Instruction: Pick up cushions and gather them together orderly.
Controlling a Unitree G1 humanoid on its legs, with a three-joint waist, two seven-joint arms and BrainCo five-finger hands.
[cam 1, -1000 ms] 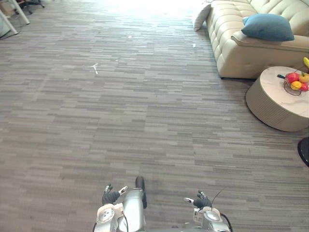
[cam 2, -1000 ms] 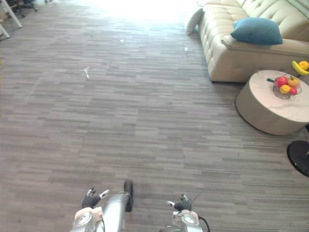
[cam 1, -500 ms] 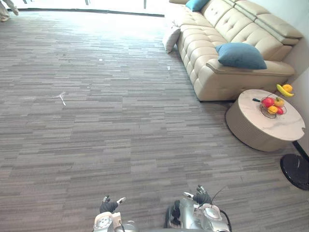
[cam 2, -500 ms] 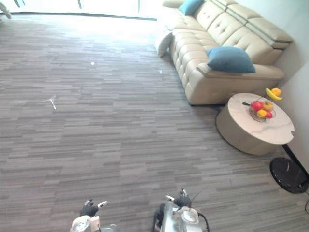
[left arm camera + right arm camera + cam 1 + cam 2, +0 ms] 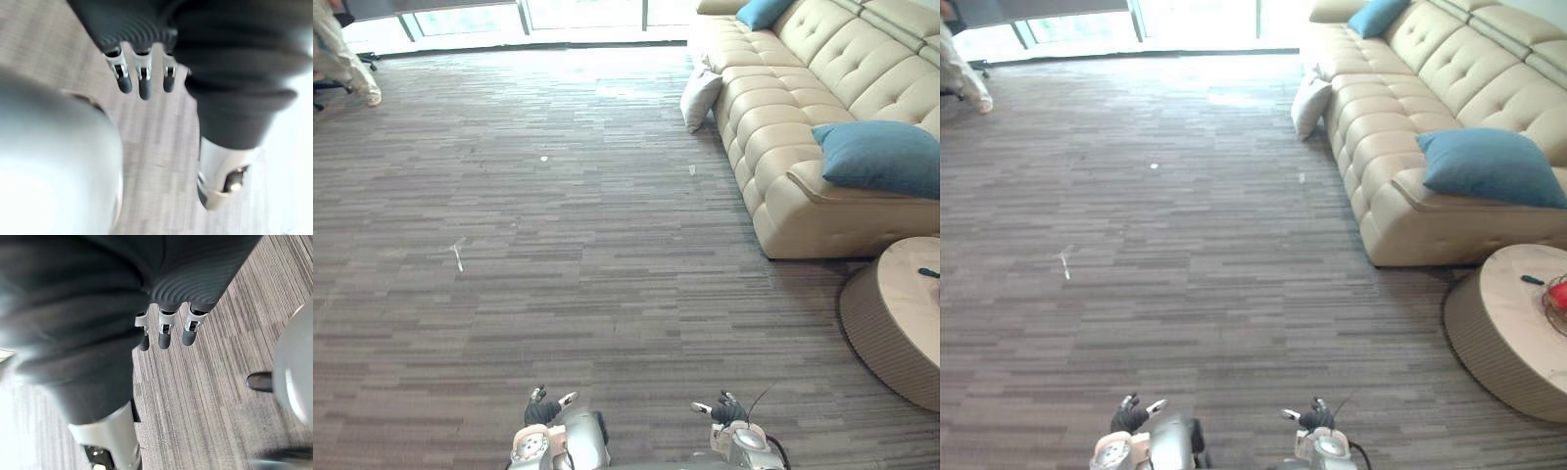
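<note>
Down at my sides, my left hand [image 5: 546,406] and right hand [image 5: 724,409] hang slack and empty. My view has swung, so the white cushion [image 5: 701,96] against the sofa [image 5: 773,127] and the blue cushion [image 5: 881,157] on it lie well ahead, ungathered.

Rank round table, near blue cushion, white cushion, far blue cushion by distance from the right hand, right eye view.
1. Round table, right hand's right.
2. Near blue cushion, sofa's near end.
3. White cushion, floor beside sofa.
4. Far blue cushion, sofa's far end.
</note>
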